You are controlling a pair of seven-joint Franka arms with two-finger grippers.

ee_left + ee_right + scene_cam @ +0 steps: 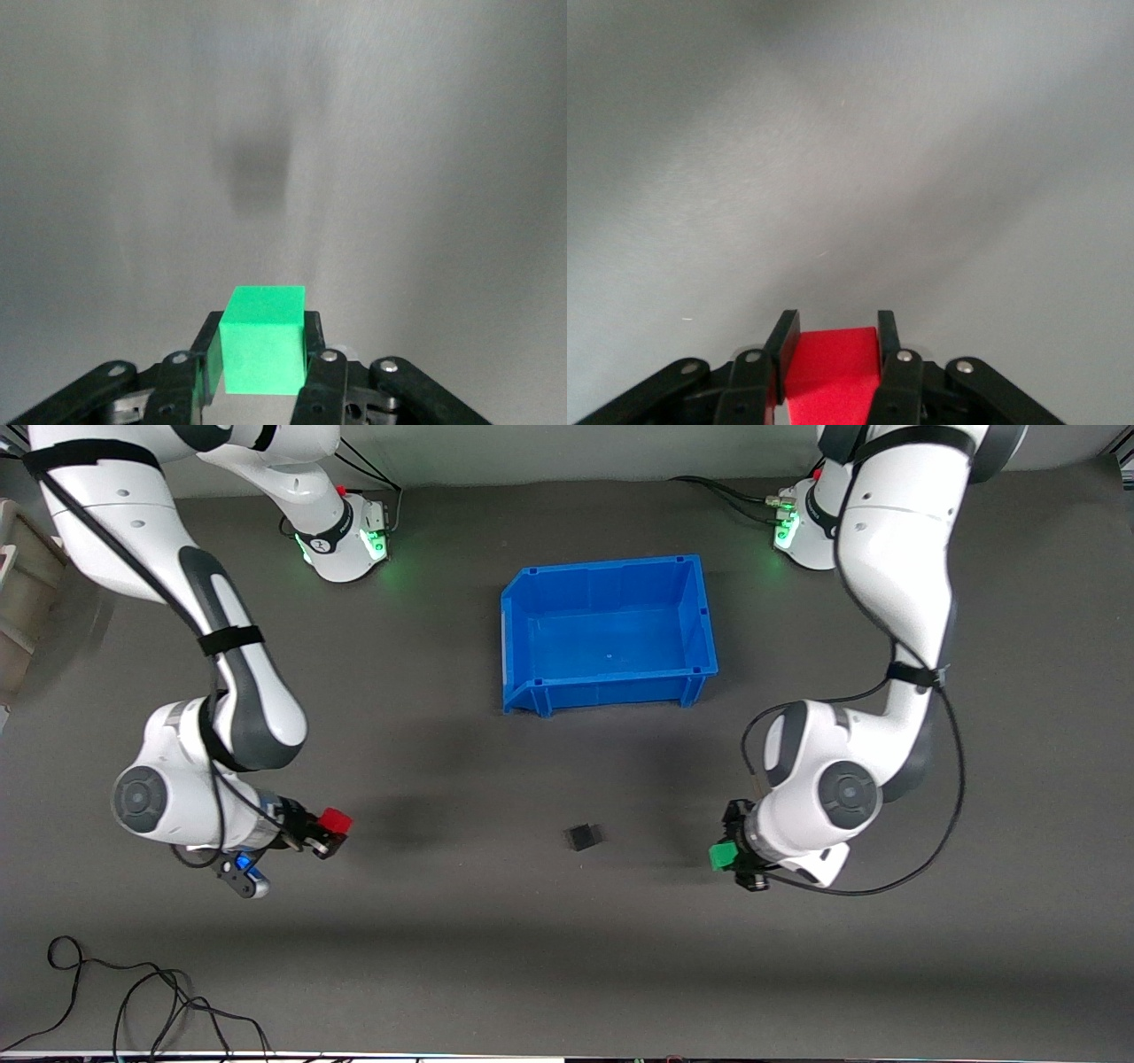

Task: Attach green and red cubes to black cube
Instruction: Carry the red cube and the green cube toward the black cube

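Green plastic cube [263,339] sits clamped in your left gripper [728,856], up over bare table toward the left arm's end. Right gripper [330,831] pinches the bright red plastic cube [336,820] over the other end. Small matte black cube [584,836] lies on the grey table [549,957] between them, nearer the camera than the blue plastic bin [523,642].

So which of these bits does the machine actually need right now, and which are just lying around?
Part of the job:
- green cube, held in the left gripper
- red cube, held in the right gripper
- black cube, on the table between the two grippers

Just lying about:
- blue bin, farther from the front camera
- loose black cable at the near table edge
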